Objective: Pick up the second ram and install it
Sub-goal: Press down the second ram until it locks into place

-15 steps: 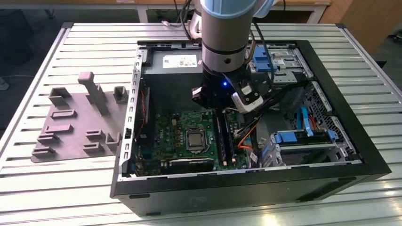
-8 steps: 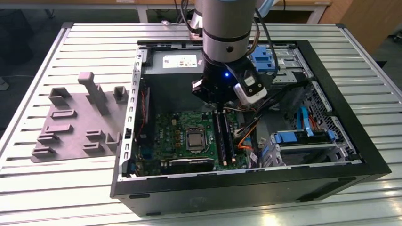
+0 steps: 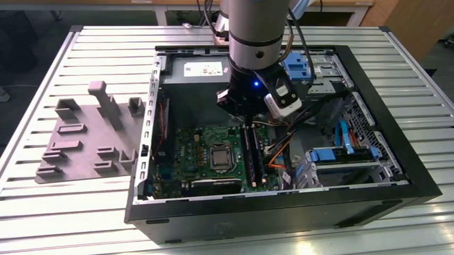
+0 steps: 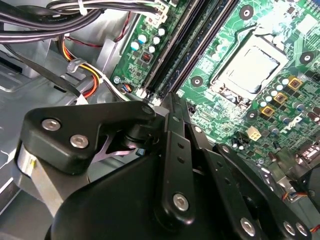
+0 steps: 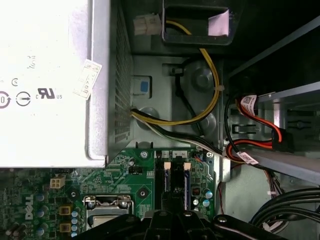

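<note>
1. Exterior view: the gripper (image 3: 245,114) hangs inside the open computer case (image 3: 397,186), low over the green motherboard (image 3: 206,154). It is at the end of the memory slots (image 3: 252,154) nearest the power supply (image 3: 199,68).
2. Those long black slots run just beside the CPU socket (image 3: 220,158), on the exterior view's right of it.
3. In the second wrist view the gripper (image 4: 167,100) ends close above the near end of the slots (image 4: 185,45), with the CPU socket (image 4: 245,70) beside them.
4. In the first wrist view the gripper (image 5: 175,212) sits over the slots (image 5: 176,172). The CPU socket (image 5: 110,210) and the power supply (image 5: 45,80) lie to one side.
5. The claw is shut, but whether it is holding anything cannot be told.
6. The second ram cannot be told apart from the dark slots under the gripper.
7. The grey plastic tray (image 3: 85,138) lies on the slatted table (image 3: 71,212), well apart from the CPU socket and outside the case.
</note>
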{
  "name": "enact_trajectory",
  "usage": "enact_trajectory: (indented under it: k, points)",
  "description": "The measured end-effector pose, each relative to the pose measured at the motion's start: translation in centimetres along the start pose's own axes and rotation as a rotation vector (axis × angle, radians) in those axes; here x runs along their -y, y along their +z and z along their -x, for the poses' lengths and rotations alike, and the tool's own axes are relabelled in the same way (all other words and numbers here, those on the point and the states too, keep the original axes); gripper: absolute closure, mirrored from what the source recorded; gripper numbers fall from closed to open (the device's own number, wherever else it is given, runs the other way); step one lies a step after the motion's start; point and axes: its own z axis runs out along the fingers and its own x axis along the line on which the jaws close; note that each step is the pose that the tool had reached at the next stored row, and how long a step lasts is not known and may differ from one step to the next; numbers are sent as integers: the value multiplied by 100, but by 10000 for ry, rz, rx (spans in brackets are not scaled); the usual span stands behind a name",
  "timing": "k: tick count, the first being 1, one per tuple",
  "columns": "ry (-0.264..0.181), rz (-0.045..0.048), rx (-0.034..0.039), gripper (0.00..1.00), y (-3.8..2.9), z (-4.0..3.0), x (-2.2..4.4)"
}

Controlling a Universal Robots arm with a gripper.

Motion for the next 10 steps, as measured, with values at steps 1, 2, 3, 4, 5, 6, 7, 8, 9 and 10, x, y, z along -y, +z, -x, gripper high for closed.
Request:
enact_trajectory:
  k: [1,2,3,4,5,6,7,8,9,10]
  points:
    - [0,-1,1,89,1,0,3]
    - [-1,-4,0,89,0,1,6]
    - [-1,-7,1,89,0,1,9]
    - [-2,-9,1,89,0,1,12]
    - [-2,-12,1,89,0,1,16]
    - [-3,-16,1,89,0,1,19]
    - [-2,-19,1,89,0,1,22]
    - [-3,-24,1,89,0,1,26]
    - [-3,-28,1,89,0,1,30]
    - [-3,-31,1,89,0,1,34]
